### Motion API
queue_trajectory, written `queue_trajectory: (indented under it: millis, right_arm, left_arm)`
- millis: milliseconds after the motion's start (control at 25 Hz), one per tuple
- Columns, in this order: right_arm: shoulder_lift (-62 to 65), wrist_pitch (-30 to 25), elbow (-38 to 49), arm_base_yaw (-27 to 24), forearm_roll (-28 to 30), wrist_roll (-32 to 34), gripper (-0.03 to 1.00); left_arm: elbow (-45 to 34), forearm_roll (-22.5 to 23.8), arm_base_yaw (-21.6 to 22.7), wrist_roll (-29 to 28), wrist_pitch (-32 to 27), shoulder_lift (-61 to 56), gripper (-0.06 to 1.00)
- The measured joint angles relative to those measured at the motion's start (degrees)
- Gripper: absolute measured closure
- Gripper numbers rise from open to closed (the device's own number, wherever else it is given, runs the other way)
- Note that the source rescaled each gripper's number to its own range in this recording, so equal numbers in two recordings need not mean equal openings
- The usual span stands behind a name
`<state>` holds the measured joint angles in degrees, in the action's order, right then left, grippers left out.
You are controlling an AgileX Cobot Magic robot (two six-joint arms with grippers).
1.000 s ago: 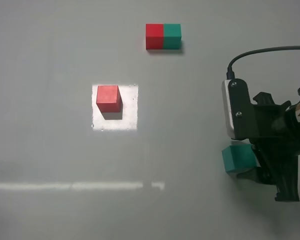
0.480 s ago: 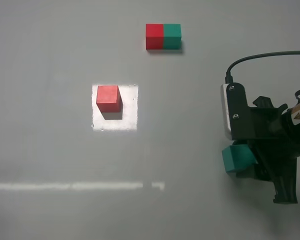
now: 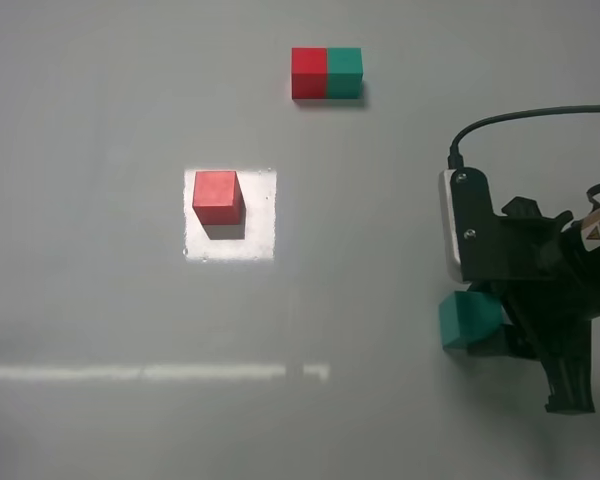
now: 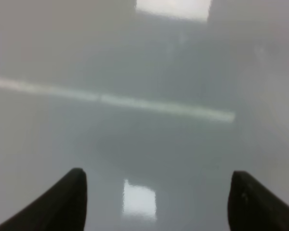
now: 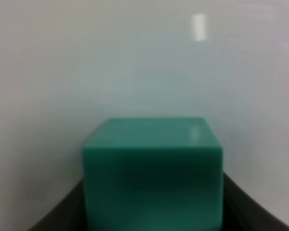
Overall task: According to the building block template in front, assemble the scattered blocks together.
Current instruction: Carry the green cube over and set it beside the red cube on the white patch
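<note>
The building block template (image 3: 326,73), a red and a teal-green cube joined in a bar, lies at the far middle of the table. Of the scattered blocks, the loose red cube (image 3: 217,196) sits left of centre on a bright patch. The loose teal-green cube (image 3: 468,320) is at the right, with my right gripper (image 3: 485,325) shut on it. In the right wrist view the green cube (image 5: 152,168) fills the space between the dark fingers (image 5: 62,216). My left gripper (image 4: 156,197) shows only in its wrist view, open over bare table with nothing between its tips.
A bright white square of light (image 3: 260,235) lies under the red cube and a pale light stripe (image 3: 130,373) crosses the near table. A black cable (image 3: 520,115) arcs above the right arm. The grey tabletop (image 3: 100,120) stretches around.
The right gripper's jaws have closed onto the green cube. The cube and the arm have shifted slightly to the left and nearer. The red cube and the template have not moved.
</note>
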<state>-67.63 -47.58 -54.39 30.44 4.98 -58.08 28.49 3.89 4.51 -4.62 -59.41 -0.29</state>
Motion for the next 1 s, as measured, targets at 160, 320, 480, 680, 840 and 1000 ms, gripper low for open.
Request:
queue_trajectory:
  millis: [160, 320, 480, 680, 840, 1000]
  right_arm:
    - [1.4, -0.8, 0.0, 0.0, 3.1, -0.2, 0.96]
    - [3.3, -5.3, -2.7, 0.0, 5.6, -0.3, 0.96]
    - [3.8, -7.3, -6.5, 0.0, 6.2, -0.7, 0.96]
    - [2.3, -7.2, -7.9, 0.0, 10.1, -2.2, 0.96]
    - [-2.4, -8.2, -14.0, 0.0, 10.3, -2.3, 0.96]
    - [-6.8, -10.6, -23.1, 0.0, 7.8, -2.4, 0.96]
  left_arm:
    - [0.0, 0.0, 0.0, 0.0, 0.0, 0.0, 0.41]
    - [0.0, 0.0, 0.0, 0.0, 0.0, 0.0, 0.41]
    - [0.0, 0.0, 0.0, 0.0, 0.0, 0.0, 0.41]
    - [0.0, 0.0, 0.0, 0.0, 0.0, 0.0, 0.41]
    - [0.0, 0.0, 0.0, 0.0, 0.0, 0.0, 0.41]
    - [0.0, 0.0, 0.0, 0.0, 0.0, 0.0, 0.41]
